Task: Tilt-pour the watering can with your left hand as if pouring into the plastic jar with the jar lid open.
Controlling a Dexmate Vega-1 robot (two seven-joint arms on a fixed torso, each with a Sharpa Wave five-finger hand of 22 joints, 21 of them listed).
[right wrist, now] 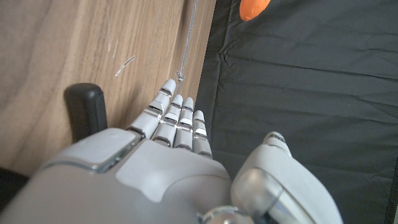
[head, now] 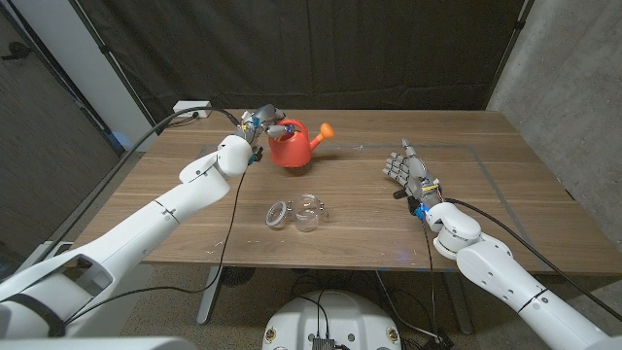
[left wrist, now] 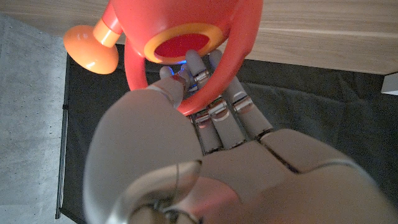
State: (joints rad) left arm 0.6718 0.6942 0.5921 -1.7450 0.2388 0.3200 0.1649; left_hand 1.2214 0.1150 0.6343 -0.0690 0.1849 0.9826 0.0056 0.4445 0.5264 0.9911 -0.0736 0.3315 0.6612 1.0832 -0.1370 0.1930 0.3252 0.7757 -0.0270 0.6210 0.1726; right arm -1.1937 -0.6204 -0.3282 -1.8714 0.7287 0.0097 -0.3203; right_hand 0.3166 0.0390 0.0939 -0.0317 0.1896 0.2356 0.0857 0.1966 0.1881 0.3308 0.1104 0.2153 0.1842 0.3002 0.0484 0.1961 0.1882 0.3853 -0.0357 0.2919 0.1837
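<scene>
While the left hand [head: 260, 122] gripped the handle of the red watering can [head: 292, 146] near the table's [head: 505, 185] far edge, the can stood upright.
Its orange spout [head: 327, 127] pointed toward the right edge, and fingers [left wrist: 214, 112] curled through the handle loop. The plastic jar [head: 308, 212] stood nearer the front edge, its lid [head: 278, 212] hanging open beside it. Right of the table's centre, the right hand [head: 405, 169] held nothing, fingers extended.

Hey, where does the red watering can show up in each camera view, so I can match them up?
Head view: watering can at the table's far side, left of centre, at the left hand.
Left wrist view: can fills the top, handle around the fingers.
Right wrist view: an orange bit at the top edge, likely its spout.
Shared landmark: the orange spout head.
</scene>
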